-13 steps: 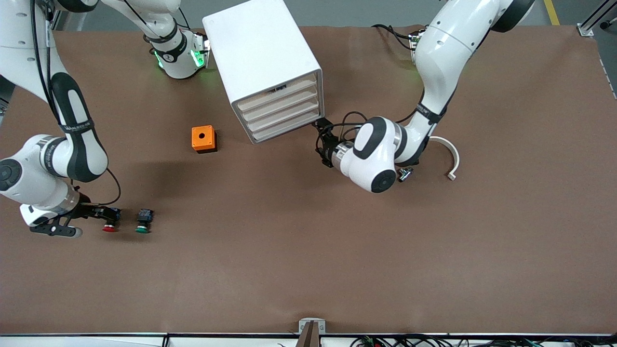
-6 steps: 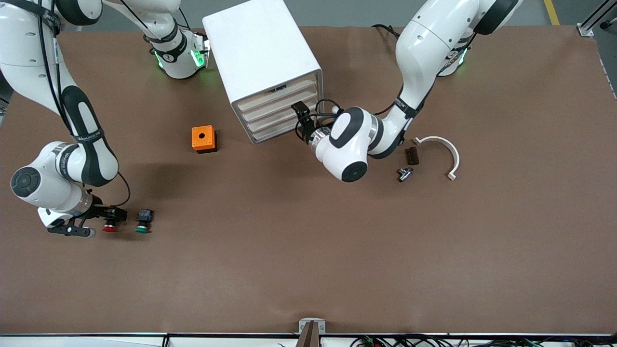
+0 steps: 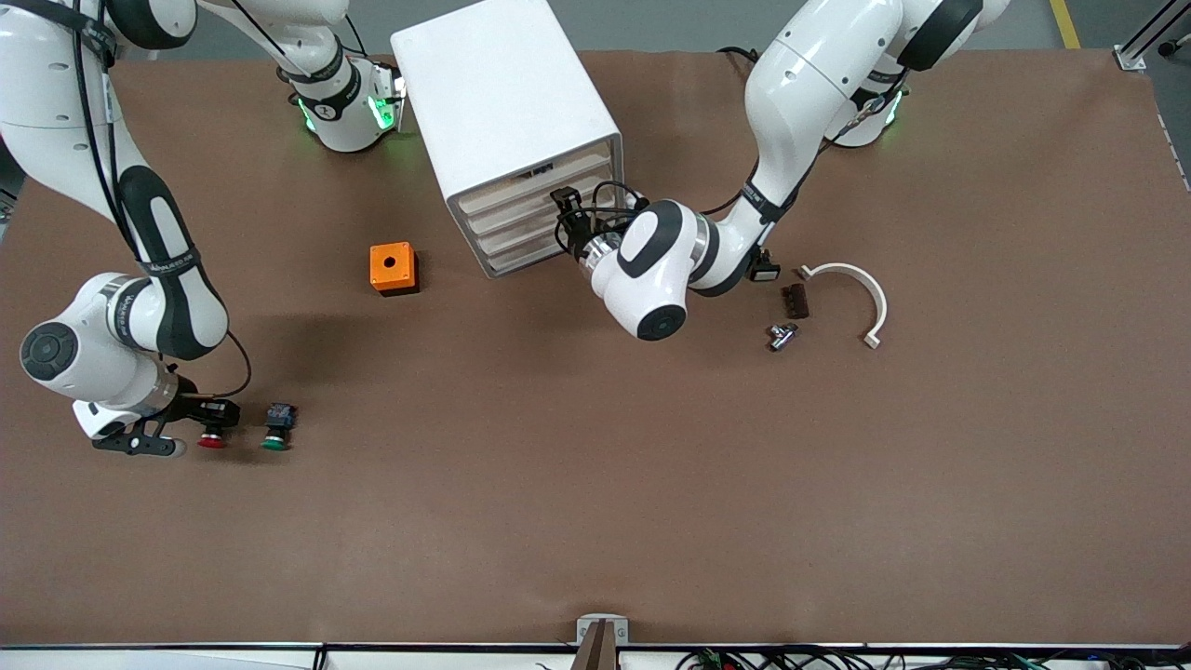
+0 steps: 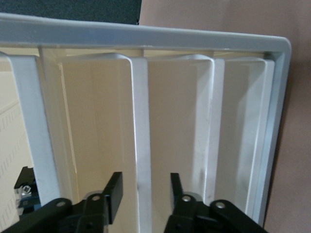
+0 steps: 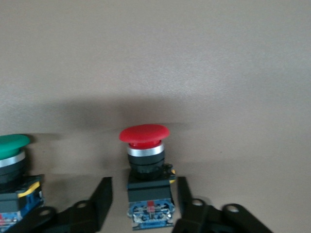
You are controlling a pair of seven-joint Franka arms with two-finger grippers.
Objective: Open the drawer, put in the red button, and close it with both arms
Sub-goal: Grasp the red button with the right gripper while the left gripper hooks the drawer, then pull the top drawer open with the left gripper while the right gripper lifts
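Where nearest the front camera, red button (image 3: 211,439): on the tabletop (image 3: 595,484) at the right arm's end, just beside the green button (image 3: 274,439).
Right gripper (image 3: 207,422): jaws straddling the red button's black body, not visibly pressing it.
Left gripper (image 3: 566,216): at the drawer unit (image 3: 507,130), jaws astride a drawer's handle lip (image 4: 141,145), gaps visible.

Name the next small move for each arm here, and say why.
Probably finish closing. The right gripper straddles the red-capped push-button with gaps either side; the left gripper straddles a handle lip of the white drawer cabinet, not yet pinching.
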